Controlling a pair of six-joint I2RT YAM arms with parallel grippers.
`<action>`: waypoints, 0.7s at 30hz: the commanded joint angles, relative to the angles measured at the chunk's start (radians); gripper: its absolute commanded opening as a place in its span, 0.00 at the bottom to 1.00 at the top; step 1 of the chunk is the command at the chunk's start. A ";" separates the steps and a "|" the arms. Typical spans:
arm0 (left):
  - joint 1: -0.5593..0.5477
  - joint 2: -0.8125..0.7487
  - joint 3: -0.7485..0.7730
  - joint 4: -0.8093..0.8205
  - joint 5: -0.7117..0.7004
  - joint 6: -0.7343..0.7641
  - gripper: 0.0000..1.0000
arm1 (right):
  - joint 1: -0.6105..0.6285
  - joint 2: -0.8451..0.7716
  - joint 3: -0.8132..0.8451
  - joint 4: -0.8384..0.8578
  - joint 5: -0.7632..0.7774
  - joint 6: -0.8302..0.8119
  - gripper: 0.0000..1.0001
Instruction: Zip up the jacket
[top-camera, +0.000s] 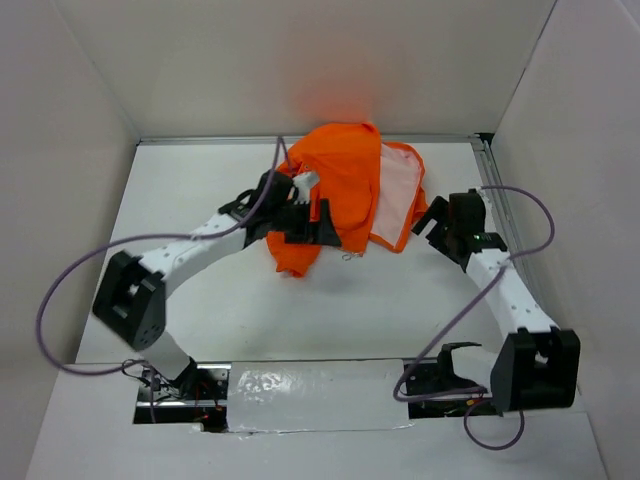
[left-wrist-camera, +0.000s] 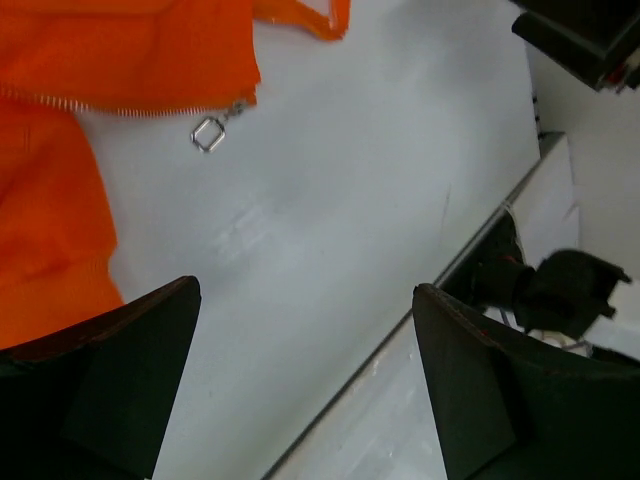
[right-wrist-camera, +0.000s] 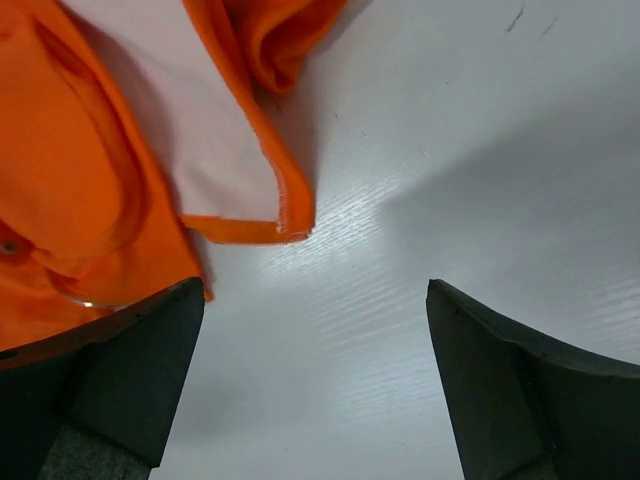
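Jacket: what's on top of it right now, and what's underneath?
From above, the left end effector overlaps the jacket's near-left edge; contact unclear. One front panel lies folded back, pale lining up. The table beneath is covered.

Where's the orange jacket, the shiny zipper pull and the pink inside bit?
jacket (top-camera: 345, 180), top view, on its folded orange middle.
zipper pull (left-wrist-camera: 208, 134), left wrist view, on its square ring.
lining (right-wrist-camera: 170, 120), right wrist view, on its pale pink face.
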 joint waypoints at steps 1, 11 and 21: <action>-0.054 0.226 0.238 -0.143 -0.122 0.025 0.99 | 0.018 0.111 0.072 0.080 0.021 -0.061 0.99; -0.074 0.675 0.692 -0.351 -0.251 0.034 0.99 | 0.038 0.552 0.334 0.116 -0.018 -0.147 1.00; -0.078 0.830 0.766 -0.421 -0.363 -0.004 0.94 | 0.037 0.742 0.445 0.126 -0.118 -0.141 0.75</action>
